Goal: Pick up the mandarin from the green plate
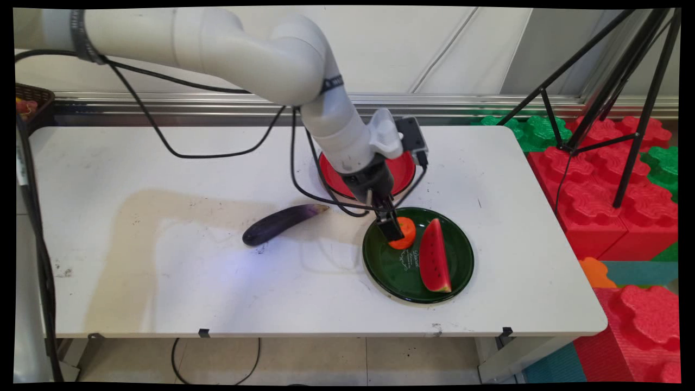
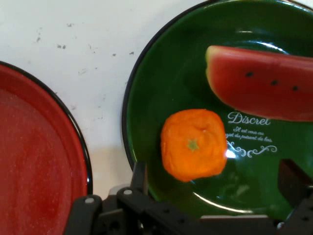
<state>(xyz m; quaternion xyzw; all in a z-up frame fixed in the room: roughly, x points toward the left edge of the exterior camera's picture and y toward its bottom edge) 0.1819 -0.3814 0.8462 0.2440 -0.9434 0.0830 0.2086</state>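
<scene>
In the main view the arm covered much of the red plate (image 1: 404, 172) above frame centre. In the hand view the watermelon slice (image 2: 264, 85) ran off the right edge, the red plate (image 2: 34, 156) off the left

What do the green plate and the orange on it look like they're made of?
Green plate: probably glazed ceramic, since it is glossy with bright reflections and printed white lettering. Orange: likely a plastic or foam toy, given its matte, boxy, uniform surface.
</scene>
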